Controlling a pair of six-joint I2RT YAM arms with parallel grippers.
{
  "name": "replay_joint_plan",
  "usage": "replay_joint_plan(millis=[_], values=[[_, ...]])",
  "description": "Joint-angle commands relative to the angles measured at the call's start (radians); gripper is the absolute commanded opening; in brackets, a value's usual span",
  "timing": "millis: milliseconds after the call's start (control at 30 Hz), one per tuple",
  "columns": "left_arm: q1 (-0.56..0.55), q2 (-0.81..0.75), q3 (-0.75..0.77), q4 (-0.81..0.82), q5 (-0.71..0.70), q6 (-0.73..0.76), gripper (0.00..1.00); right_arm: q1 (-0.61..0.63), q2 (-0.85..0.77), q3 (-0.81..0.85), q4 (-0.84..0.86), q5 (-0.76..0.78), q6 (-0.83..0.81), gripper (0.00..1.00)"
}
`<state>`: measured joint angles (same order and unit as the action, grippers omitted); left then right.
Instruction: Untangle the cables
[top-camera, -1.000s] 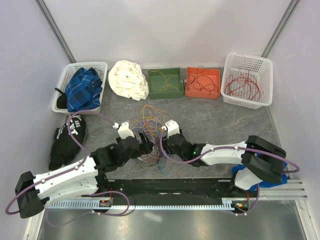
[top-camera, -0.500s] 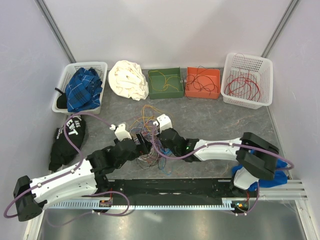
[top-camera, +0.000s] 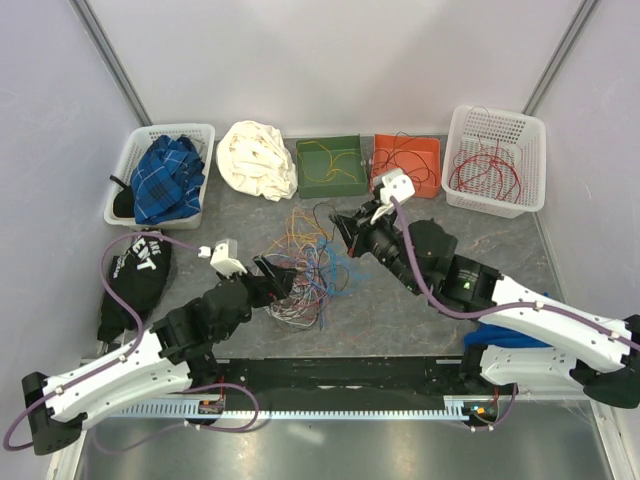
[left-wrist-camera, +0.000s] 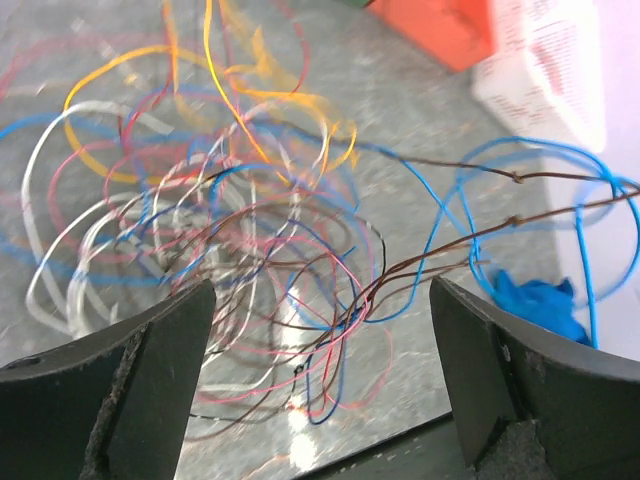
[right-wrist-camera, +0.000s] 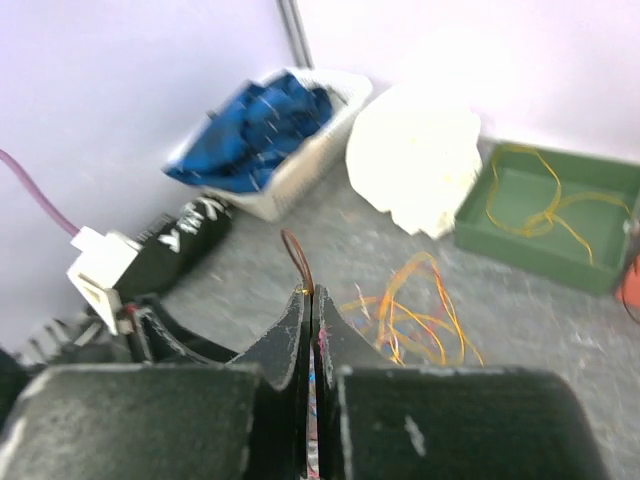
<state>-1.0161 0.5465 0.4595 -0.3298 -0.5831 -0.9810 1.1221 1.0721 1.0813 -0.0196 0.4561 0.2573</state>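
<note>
Cables (top-camera: 305, 268) lie as a loose multicolour tangle on the grey table (top-camera: 380, 312) between the two arms, near the green tray (top-camera: 331, 141) (yellow loops inside it). Left gripper (left-wrist-camera: 320, 290) hangs over the tangle, jaws spread wide, nothing pinched. Right gripper (right-wrist-camera: 310, 300) is raised high above the tangle, fingers pressed together on what looks like a brown strand (right-wrist-camera: 296, 255); the wrist view is blurred.

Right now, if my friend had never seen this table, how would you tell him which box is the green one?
Look along the far edge of the grey table, where a row of containers sits by the wall. The green bin is in the middle, between the crumpled white cloth on its left and the orange bin on its right. It is the only green one, with a yellow cable looped inside.
</note>
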Motion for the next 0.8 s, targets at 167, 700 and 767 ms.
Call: replay_joint_plan(millis=[167, 700, 767], values=[[0.004, -0.091, -0.013, 0.363, 0.005, 0.297, 0.97, 0.005, 0.029, 0.195, -0.172, -0.053, -0.012, 0.00], [0.002, 0.021, -0.136, 0.926, 0.322, 0.590, 0.95, 0.004, 0.077, 0.322, -0.216, -0.112, 0.034, 0.00], [0.001, 0.061, -0.131, 0.978, 0.339, 0.597, 0.95, 0.004, 0.081, 0.362, -0.227, -0.140, 0.045, 0.00]])
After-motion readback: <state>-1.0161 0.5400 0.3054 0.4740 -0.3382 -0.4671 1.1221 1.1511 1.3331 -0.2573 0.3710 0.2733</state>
